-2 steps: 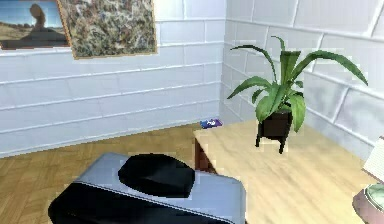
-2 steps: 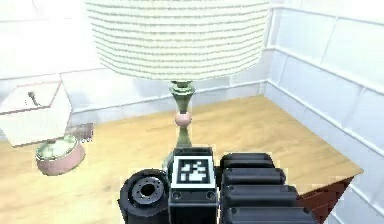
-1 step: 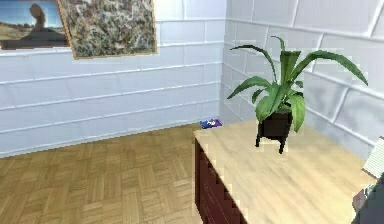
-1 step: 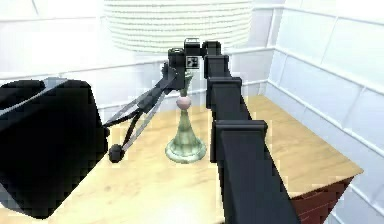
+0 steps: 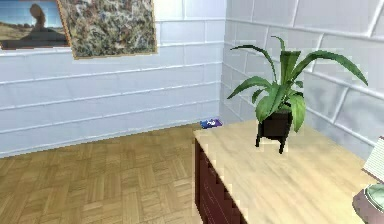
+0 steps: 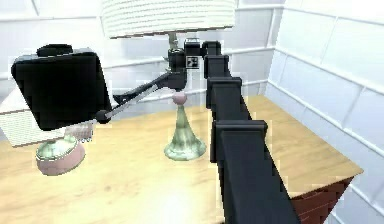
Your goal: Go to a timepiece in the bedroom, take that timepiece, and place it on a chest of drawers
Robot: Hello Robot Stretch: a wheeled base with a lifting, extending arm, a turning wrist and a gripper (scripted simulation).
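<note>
A black boxy timepiece (image 6: 60,88) with a small knob on top hangs at the far end of my gripper (image 6: 105,113), clear of the wooden top below, so the gripper holds it. The dark arm (image 6: 235,140) rises from the bottom edge to the white marker squares (image 6: 190,55), and thin fingers (image 6: 135,97) run left from there to the timepiece. Under it lies the light wood top of the chest of drawers (image 6: 130,185). In the forward view the chest of drawers (image 5: 260,175) stands at the right against the white wall, with dark red-brown fronts.
A table lamp (image 6: 184,140) with a white shade stands on the chest beside the arm. A second lamp base (image 6: 58,156) sits below the timepiece. A potted plant (image 5: 285,90) stands on the chest's far end. A small blue thing (image 5: 210,124) lies in the floor corner. Paintings (image 5: 105,25) hang above open parquet.
</note>
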